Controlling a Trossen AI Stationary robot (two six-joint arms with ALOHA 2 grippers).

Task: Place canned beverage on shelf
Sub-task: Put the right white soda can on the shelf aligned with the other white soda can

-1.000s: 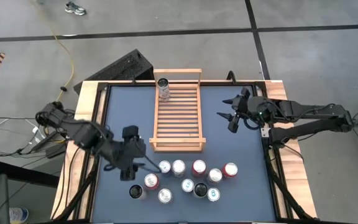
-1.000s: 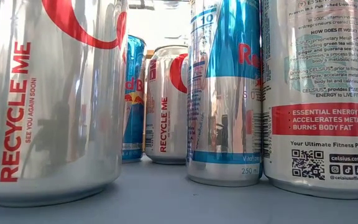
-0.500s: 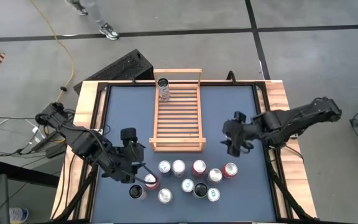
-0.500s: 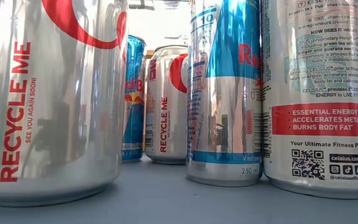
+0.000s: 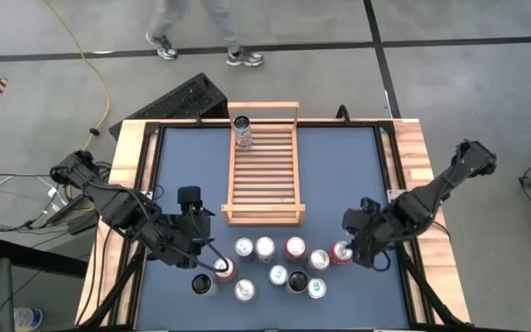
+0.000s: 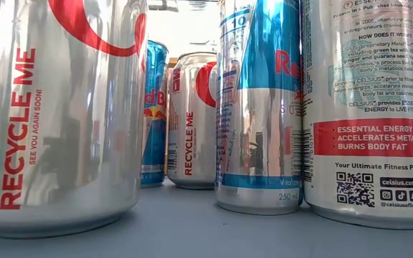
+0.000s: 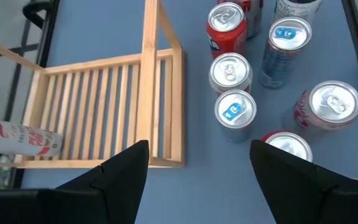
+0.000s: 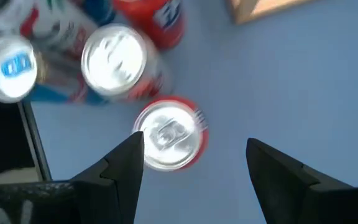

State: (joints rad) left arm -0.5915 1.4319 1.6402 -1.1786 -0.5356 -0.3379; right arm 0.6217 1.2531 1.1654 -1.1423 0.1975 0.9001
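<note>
High view, from my seat: my left gripper (image 5: 212, 265) hangs spread and empty beside a red can (image 5: 225, 268). The shelf (image 5: 264, 164) holds one can (image 5: 242, 131) at its far end. My right gripper (image 5: 351, 247) is spread, empty, over the rightmost red can (image 5: 340, 252).

A person's legs (image 5: 196, 23) in grey trousers and sneakers cross the grey floor (image 5: 459, 20) beyond the tabletop (image 5: 358, 175), which has a blue surface framed by a black rail and light-wood edging. A yellow cable (image 5: 95, 65) trails over the floor toward the far-left corner, where a dark slatted panel (image 5: 178, 100) lies at an angle. Loose dark cables (image 5: 40, 207) bunch on the floor at the left side
</note>
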